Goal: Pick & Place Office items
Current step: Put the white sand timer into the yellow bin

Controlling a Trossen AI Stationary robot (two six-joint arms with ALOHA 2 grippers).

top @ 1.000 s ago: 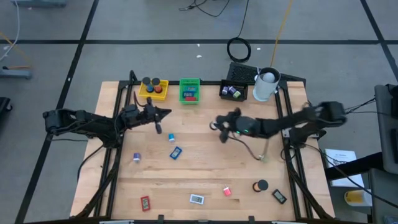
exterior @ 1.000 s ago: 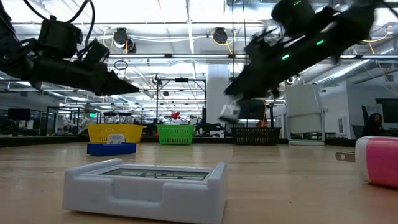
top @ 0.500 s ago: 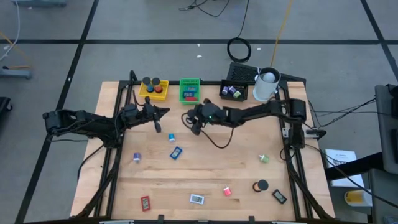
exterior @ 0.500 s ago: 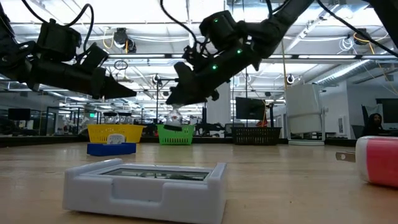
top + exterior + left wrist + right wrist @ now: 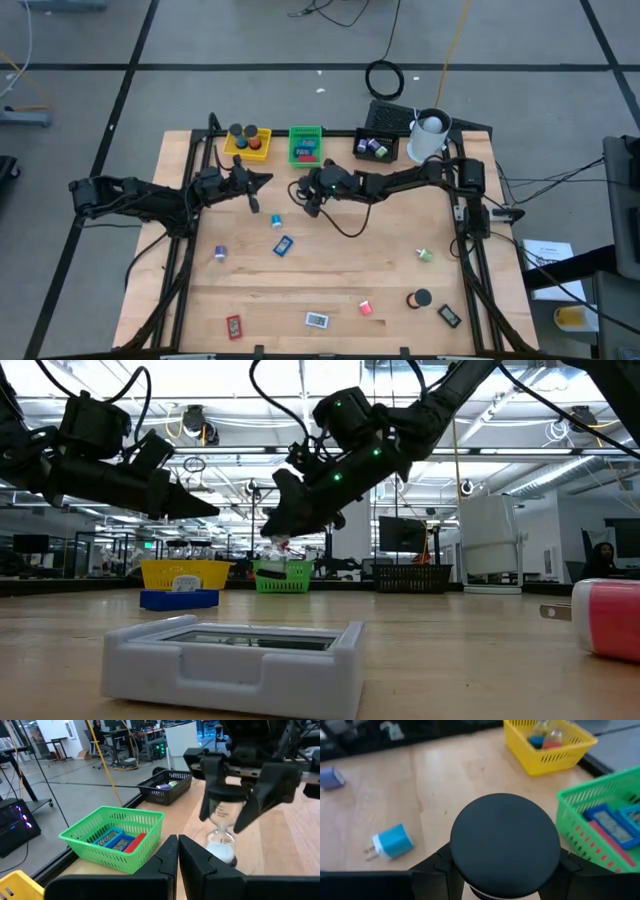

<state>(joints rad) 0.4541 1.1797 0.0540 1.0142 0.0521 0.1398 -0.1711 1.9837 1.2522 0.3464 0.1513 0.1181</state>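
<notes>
Looking down on the table (image 5: 330, 270), we see our left gripper (image 5: 268, 181) at about ten o'clock, held above the wood with its fingers closed on nothing. Just to its right, near the green tray (image 5: 305, 145) at twelve o'clock, our right gripper (image 5: 306, 196) hangs in the air clamped around a small hourglass (image 5: 222, 827) with black round ends (image 5: 505, 837); its contents look white, though we cannot be sure. Below it lie a blue charger (image 5: 391, 842) and a blue flat piece (image 5: 283, 244). Toward five o'clock rest a pink piece (image 5: 366, 308) and an hourglass with black ends (image 5: 419, 298).
</notes>
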